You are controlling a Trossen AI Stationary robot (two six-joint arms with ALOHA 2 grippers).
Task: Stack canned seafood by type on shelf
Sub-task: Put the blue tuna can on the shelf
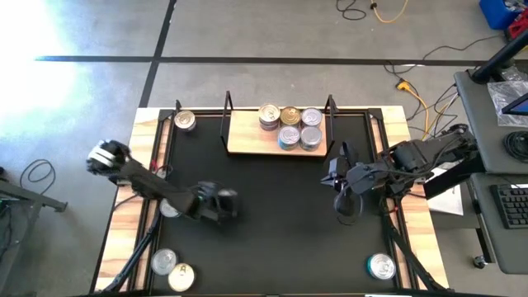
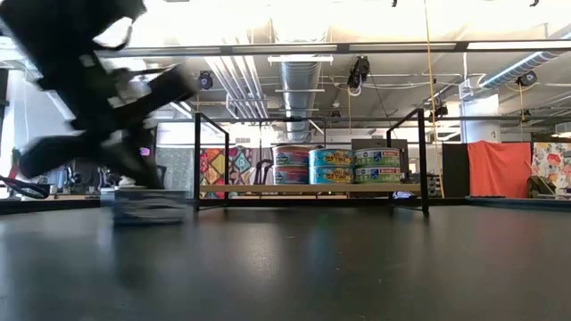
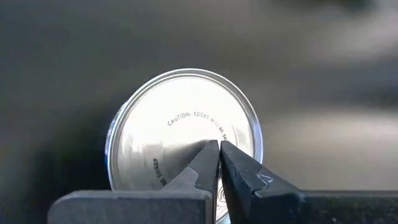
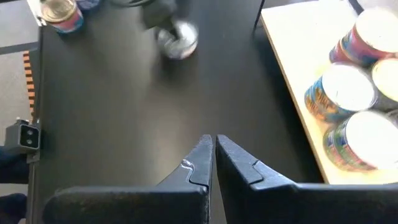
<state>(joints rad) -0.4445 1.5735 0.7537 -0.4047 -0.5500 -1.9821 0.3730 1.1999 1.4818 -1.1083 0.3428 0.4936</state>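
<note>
— Where do the tins stand, reckoned from the shelf (image 1: 276, 142)?

— Several tins (image 1: 290, 127) sit on its board toward one end, some stacked in twos. One loose tin (image 1: 185, 120) lies just beside the shelf's other end; three more lie well away along the table's near edge, two at one corner (image 1: 173, 271) and one (image 1: 381, 266) at the other.

— And the arms?

— The left gripper (image 3: 219, 146) is far from the shelf, fingers pressed together with nothing between them, tips right over a silver-lidded tin (image 3: 185, 134). The right gripper (image 4: 214, 142) hangs near the shelf's loaded end, likewise clenched on nothing.

— How would such a tin handle?

— Probably stiff and fairly weighty for its size, with a smooth metal wall that may slip. The lid gives no purchase — the fingers would first have to part, then take the round side wall across its width, low enough to keep it level for stacking.
</note>
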